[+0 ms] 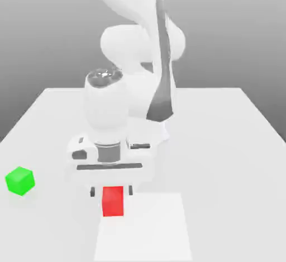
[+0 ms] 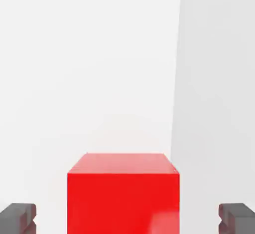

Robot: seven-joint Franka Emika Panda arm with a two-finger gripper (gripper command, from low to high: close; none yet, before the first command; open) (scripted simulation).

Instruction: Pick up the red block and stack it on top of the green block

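Hanging low over the near part of the tabletop (image 1: 223, 143), the pincer (image 1: 111, 191) stood spread, its two dark fingertips (image 2: 19, 217) set well apart with the red block (image 1: 113, 200) between them. In the hand view there was a clear gap on each side of the red block (image 2: 123, 193), so neither pad touched it. The block sat flat and square on the tabletop, its left and right faces turned toward the fingers.

By its look, the block was a small, stiff cube with plain matte faces, and probably light. It should not give under a squeeze, and the dull surface ought to offer fair friction. The best hold seemed to be on the two opposite side faces, about halfway up, with the pads flat against them so that the cube would not twist out at a corner.

Outward from there, the block rested at the edge of a paler square patch (image 1: 151, 227) on the tabletop, which looked flush and no hindrance. The green block (image 1: 20, 180) lay well apart, toward the exterior view's left and close to the tabletop's edge on that side. The stretch between the two blocks was bare, giving open room for a carry. Setting the red block down so near that edge would call for care.
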